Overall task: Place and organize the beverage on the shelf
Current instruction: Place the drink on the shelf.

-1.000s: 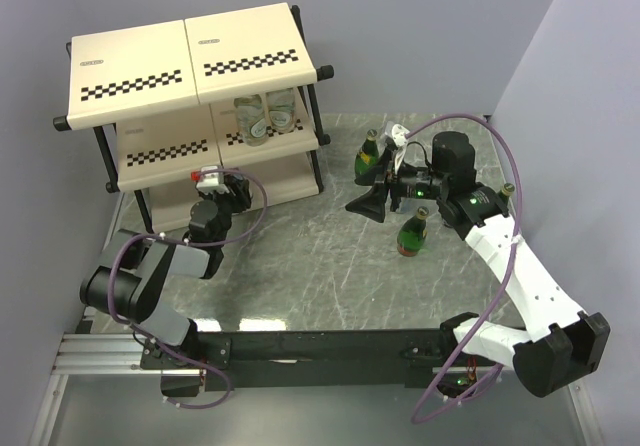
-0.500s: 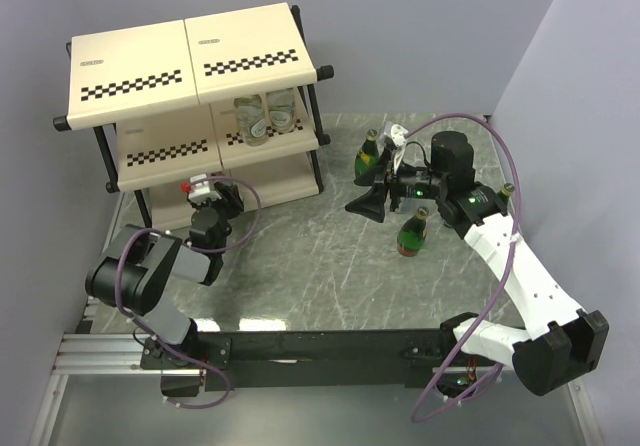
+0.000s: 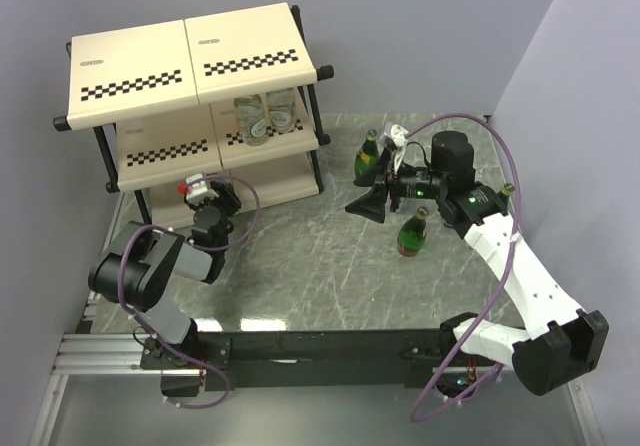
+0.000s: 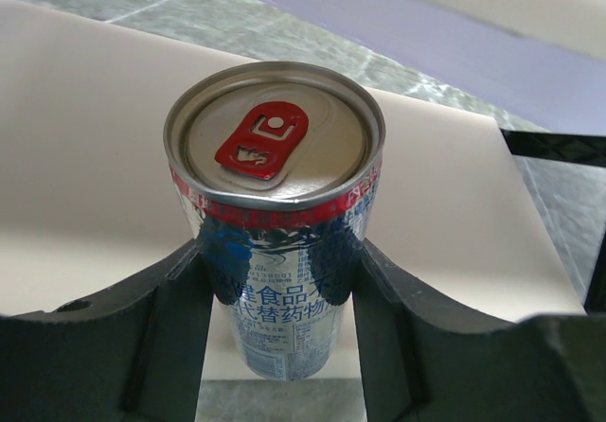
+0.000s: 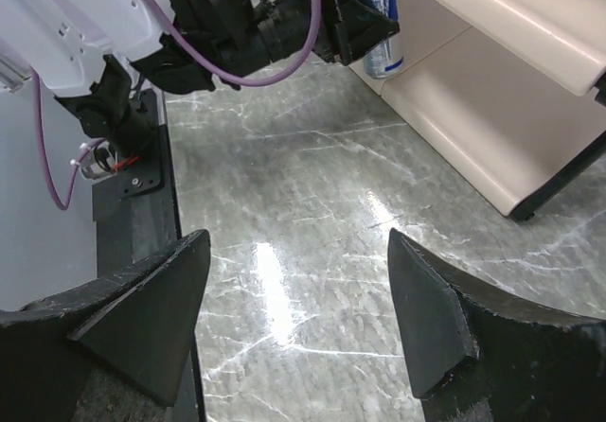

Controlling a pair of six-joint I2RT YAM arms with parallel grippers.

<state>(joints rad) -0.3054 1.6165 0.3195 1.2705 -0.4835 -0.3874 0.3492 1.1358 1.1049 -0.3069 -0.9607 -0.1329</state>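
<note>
Partway through stocking, the left gripper (image 4: 279,285) clasps a blue-silver can (image 4: 275,148) at the bottom tier of the shelf (image 3: 150,76), not yet released. Two clear bottles (image 3: 265,114) stand on the middle tier. Green bottles (image 3: 412,232) wait on the table (image 3: 320,256) beside the right gripper (image 5: 298,252), whose fingers gape empty.

Lighting is recorded as bright, even and overhead; shadows beneath the shelf (image 3: 140,61) are soft. White glare streaks are noted on the marble tabletop (image 5: 275,294) in front of the shelf. The can (image 4: 275,204) is rendered sharp.
</note>
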